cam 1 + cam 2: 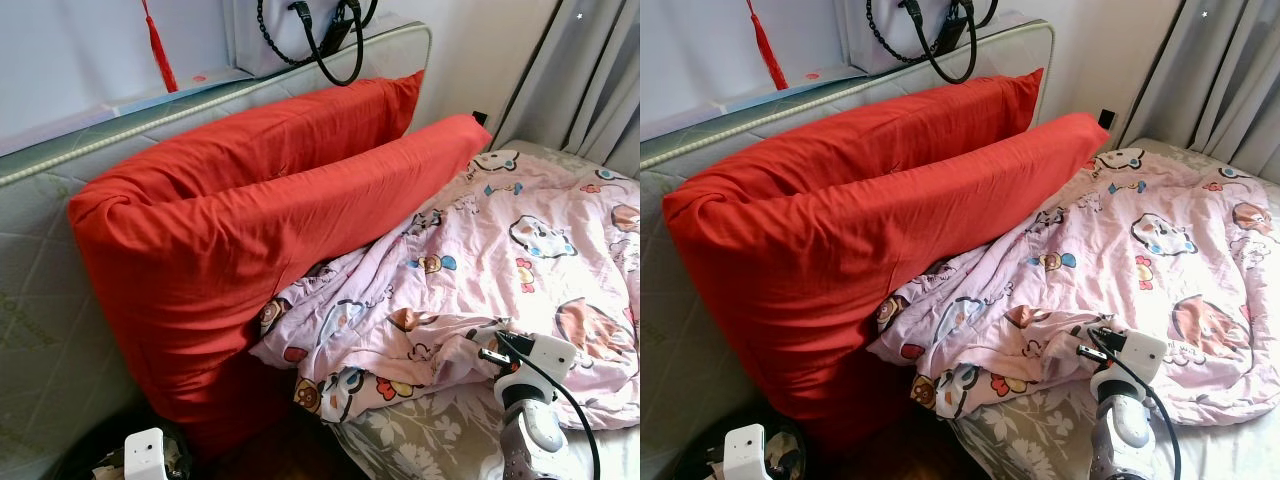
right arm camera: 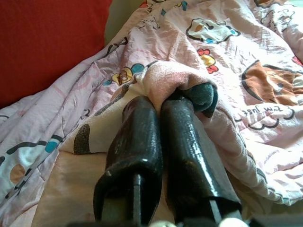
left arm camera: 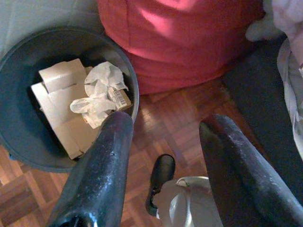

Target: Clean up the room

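Right wrist view shows your right gripper [image 2: 182, 97] pinched on a fold of the pink cartoon duvet [image 2: 227, 56] near the bed's foot edge — thin cloth that could slip out when you pull. Your left gripper [image 3: 163, 142] hangs wide, empty, above the floor just right of the wastebasket [image 3: 128, 71]. Farther off — a big folded red cushion leans on an upright mattress.
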Controlling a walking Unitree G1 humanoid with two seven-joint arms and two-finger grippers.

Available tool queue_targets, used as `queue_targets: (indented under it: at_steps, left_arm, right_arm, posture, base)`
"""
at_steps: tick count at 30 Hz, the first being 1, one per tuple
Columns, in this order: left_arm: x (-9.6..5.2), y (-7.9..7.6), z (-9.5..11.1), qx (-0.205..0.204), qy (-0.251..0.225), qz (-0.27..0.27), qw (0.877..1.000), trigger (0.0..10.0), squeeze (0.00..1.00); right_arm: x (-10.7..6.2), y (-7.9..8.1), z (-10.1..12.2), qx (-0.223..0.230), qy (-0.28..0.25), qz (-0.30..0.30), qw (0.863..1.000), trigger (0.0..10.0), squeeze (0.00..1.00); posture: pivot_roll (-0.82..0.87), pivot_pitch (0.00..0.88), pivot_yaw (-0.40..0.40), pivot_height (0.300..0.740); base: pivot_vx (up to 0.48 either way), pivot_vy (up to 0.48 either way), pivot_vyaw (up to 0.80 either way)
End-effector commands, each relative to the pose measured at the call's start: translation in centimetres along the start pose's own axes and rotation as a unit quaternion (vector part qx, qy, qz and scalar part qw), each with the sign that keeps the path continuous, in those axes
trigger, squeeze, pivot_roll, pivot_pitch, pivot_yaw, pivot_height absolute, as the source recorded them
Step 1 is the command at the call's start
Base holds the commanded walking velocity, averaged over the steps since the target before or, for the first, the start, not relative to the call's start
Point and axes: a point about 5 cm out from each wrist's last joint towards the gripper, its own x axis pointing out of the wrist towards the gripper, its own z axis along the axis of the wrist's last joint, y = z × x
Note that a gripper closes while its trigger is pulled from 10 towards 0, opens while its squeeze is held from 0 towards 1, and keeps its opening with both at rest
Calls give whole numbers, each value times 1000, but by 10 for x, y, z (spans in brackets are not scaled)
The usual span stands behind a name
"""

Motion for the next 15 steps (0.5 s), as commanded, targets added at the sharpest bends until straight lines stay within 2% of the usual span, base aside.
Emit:
queue_targets:
  at_steps: [1, 15]
  left_arm:
    - [-3, 4, -9, 6, 20, 1, 1000, 10000, 0]
    - [-5, 8, -12, 6, 23, 2, 1000, 10000, 0]
  right_arm:
    - [-1, -3, 2, -2, -8, -7, 1000, 10000, 0]
    - [0, -7, 5, -5, -17, -23, 1000, 10000, 0]
  posture:
    - [51, 26, -47, 740]
    - [55, 34, -43, 740]
  base:
    - [0, 0, 0]
    - [0, 0, 0]
